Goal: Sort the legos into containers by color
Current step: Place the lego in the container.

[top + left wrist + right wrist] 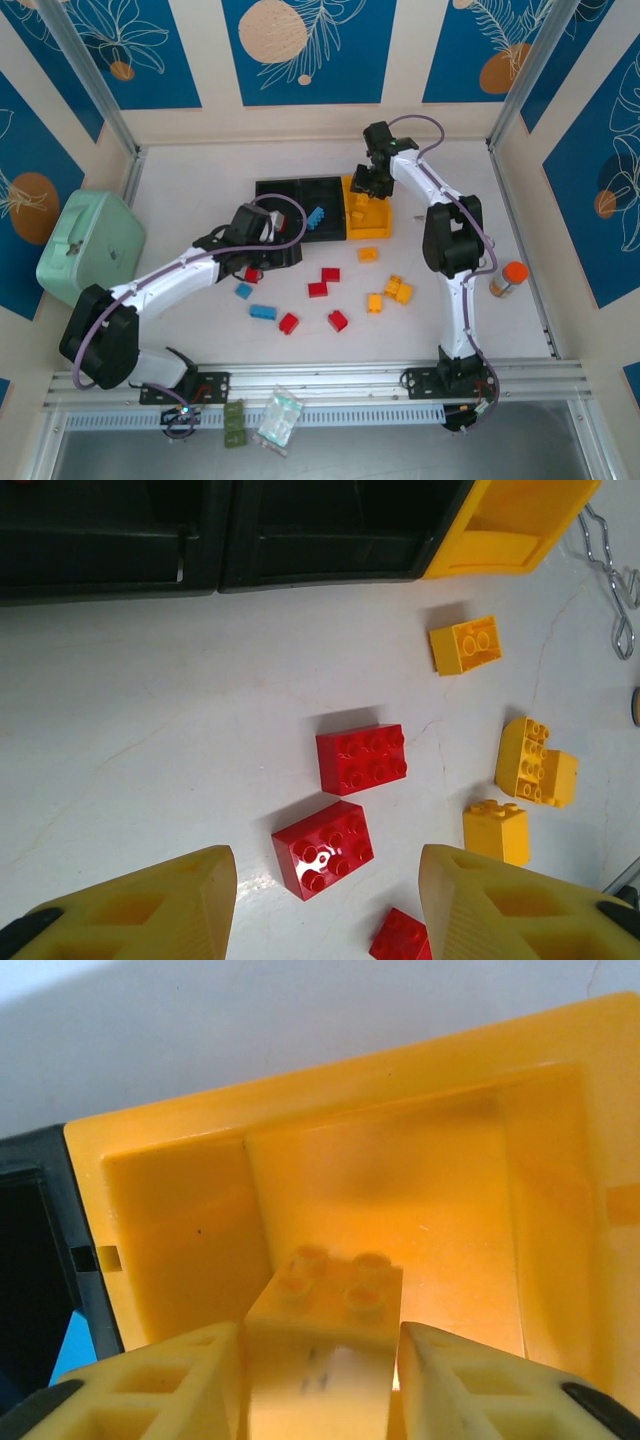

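Three joined containers stand at the back: two black bins and a yellow bin. My right gripper hovers over the yellow bin. A yellow brick sits between its fingers with a thin gap at the right pad, jaws slightly open. A blue brick lies in the middle bin. My left gripper is open and empty above a red brick, with another red brick beyond it. Loose red, blue and yellow legos lie scattered on the table.
A mint-green case stands at the left. An orange-capped bottle stands by the right wall. A plastic bag lies on the front rail. A bent metal wire tool lies near the yellow bin.
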Available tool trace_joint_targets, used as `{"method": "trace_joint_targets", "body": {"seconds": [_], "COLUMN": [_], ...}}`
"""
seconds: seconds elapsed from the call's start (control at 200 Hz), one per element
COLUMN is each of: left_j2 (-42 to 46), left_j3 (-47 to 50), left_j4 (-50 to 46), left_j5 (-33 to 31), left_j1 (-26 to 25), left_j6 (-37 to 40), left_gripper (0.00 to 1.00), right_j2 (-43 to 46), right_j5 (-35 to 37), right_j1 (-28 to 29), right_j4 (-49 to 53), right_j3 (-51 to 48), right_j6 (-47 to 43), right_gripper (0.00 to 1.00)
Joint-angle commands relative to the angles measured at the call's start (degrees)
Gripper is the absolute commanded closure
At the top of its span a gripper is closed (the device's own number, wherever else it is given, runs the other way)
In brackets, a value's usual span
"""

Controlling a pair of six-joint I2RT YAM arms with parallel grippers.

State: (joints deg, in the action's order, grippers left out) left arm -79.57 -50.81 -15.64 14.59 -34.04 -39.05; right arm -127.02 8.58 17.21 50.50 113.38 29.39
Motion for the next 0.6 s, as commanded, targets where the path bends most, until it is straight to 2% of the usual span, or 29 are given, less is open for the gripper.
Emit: {"method": "trace_joint_targets", "body": {"seconds": [0.0, 0.15, 0.27, 0.4, 0.595], "left_j2": [0.7, 1.0, 1.3, 1.5, 0.4], "left_j3": [1.0, 0.7, 0.4, 0.5, -0.1], "left_j4": [-0.4, -0.5, -0.3, 0.5, 2.3], "left_j5": [-0.7, -0.8, -0.5, 0.4, 4.3], "left_j1": [-0.7, -0.7, -0.6, -0.7, -0.6], "left_j6": [-0.5, -0.4, 0.0, 0.8, 3.2], "left_gripper": [0.49, 0.49, 0.49, 0.48, 0.48], "right_j2": [-0.8, 1.0, 6.2, 13.9, 26.2], "right_j5": [-0.9, -0.3, -0.2, -1.0, -1.6], "right_j1": [0.1, 0.7, 1.3, 1.7, 1.5], "right_j4": [2.6, 3.4, 2.4, 0.9, -1.2], "right_j3": [2.2, 2.9, 0.0, -6.4, -21.1], "right_j6": [0.4, -0.1, -0.8, -1.5, -1.4], "right_gripper": [0.51, 0.49, 0.49, 0.49, 0.47]}}
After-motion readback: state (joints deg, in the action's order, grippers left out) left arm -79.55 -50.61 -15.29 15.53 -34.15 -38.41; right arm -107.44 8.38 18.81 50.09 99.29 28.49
